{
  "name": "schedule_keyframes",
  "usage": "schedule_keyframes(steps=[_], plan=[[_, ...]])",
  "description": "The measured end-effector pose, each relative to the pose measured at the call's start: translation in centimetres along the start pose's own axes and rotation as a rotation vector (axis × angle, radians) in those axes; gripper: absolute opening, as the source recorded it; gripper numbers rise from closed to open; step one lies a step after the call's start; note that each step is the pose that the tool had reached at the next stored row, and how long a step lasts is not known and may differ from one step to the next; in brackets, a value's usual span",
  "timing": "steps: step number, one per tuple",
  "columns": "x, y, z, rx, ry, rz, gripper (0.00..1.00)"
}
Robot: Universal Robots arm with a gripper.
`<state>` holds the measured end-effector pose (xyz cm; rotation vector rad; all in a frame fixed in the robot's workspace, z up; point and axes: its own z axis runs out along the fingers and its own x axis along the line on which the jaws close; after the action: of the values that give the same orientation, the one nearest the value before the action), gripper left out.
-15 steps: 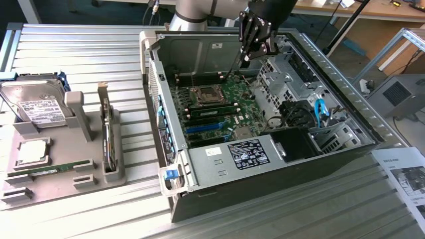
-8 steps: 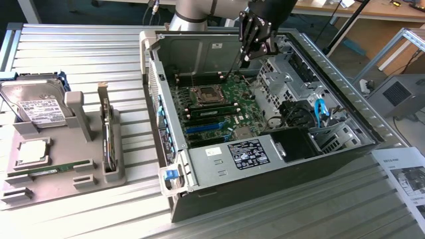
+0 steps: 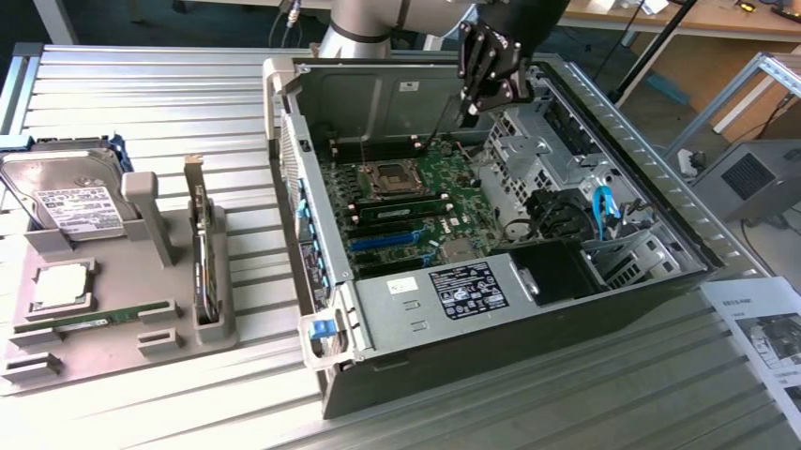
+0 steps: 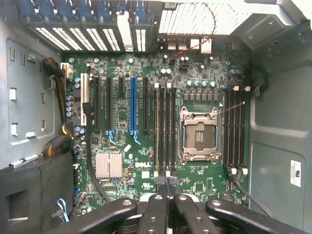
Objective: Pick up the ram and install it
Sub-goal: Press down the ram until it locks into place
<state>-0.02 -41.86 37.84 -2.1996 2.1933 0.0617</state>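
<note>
Green and thin, the ram point(image 3: 94, 319) is standing on its long side along the six o'clock edge of a grey holder tray point(image 3: 119, 281). In the exterior view the tray is sitting on the ridged metal worktop point(image 3: 526, 412) at nine o'clock from the open computer case point(image 3: 363, 98), well apart from the gripper point(image 3: 476, 105). The gripper is hanging over the case's twelve o'clock end, above the motherboard point(image 3: 419, 173) without touching it, and its arm is running out of the frame. In the wrist view the fingers point(image 4: 157, 207) are showing clenched tip to tip, the gripper point(image 4: 168, 184) grasping nothing that can be made out, and their black links are hiding the nearest strip of the motherboard point(image 4: 126, 126). A green strip point(image 3: 398, 214) is showing among the long black slots, though whether it is a second stick is hard to tell. On the tray a hard drive point(image 3: 69, 202) is standing with its lower end sunk in a cradle, and an expansion card point(image 3: 201, 253) is standing edge-on, its face hidden. A printed sheet point(image 3: 763, 328) at three o'clock is being cut by the frame. Bare worktop is running as a narrow lane between tray and case and widening at the case's six o'clock, while the case walls are fencing the board all round.
</note>
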Motion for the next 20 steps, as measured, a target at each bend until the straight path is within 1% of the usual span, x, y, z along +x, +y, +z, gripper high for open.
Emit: schedule_keyframes(steps=[5, 7, 20], plan=[[0.0, -1.00, -0.01, -0.0004, 0.0010, -0.001, 0.11], [0.0, -1.21, 0.00, -0.0003, 0.0017, -0.001, 0.11], [0.0, -1.23, 0.01, -0.0003, 0.0014, -0.001, 0.11]])
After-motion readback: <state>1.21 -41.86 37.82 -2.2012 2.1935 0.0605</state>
